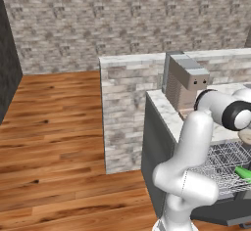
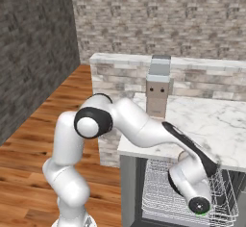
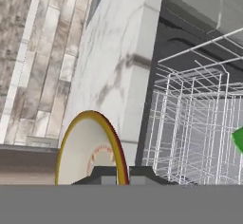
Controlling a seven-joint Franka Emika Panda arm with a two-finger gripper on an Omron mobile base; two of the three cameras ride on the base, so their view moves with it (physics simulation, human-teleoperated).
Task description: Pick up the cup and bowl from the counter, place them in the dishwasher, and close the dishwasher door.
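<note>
The boxy grey-and-tan coffee machine (image 2: 157, 89) stands on the white-and-grey marbled stone worktop (image 2: 216, 125), against the taller stone-brick ledge (image 2: 120, 72) behind it. Below the worktop's front edge, the silver wire rack (image 2: 161, 197) stands pulled out of the dark grey dishwasher (image 1: 230, 210). The small bright green cup (image 1: 243, 172) lies in that rack. The round tan bowl (image 3: 90, 149) sits edge-up between the end effector's (image 3: 122, 174) fingertips, beside the rack.

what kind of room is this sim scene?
Likely a rendered kitchen: a white-and-grey marbled stone counter, a boxy tan coffee machine on it, and a dark grey dishwasher with a pulled-out silver wire rack below.
</note>
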